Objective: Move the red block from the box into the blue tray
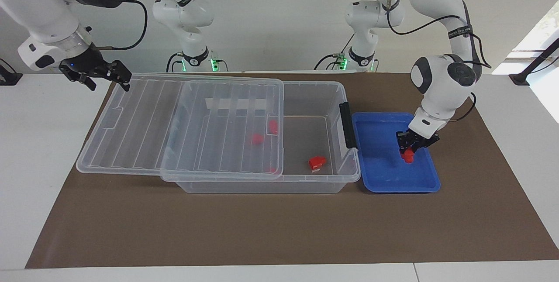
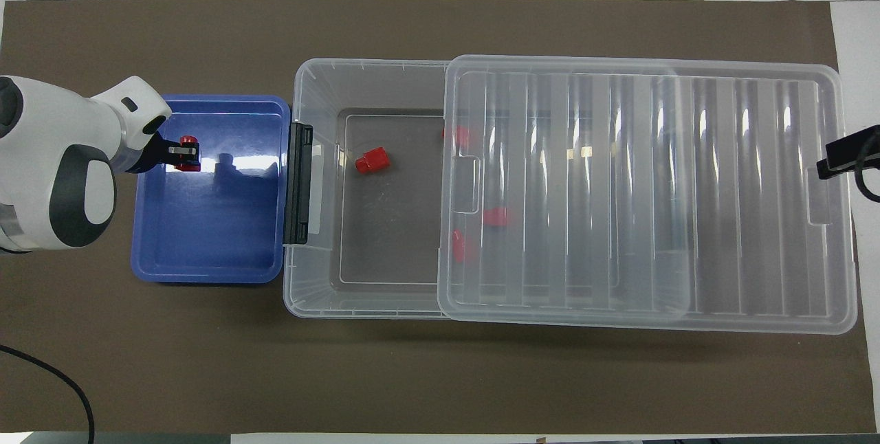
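Care comes first: your left gripper (image 1: 409,151) is pinched tight on the red block (image 1: 408,156) low over the blue tray (image 1: 376,177), so go down until the block sits on the bottom, then let go and lift straight up. The right gripper (image 1: 114,73) waits by the slid-back lid (image 1: 144,125) of the box (image 1: 305,181); it is wide open. You work on a brown mat (image 1: 262,229) on a white table (image 1: 39,142).
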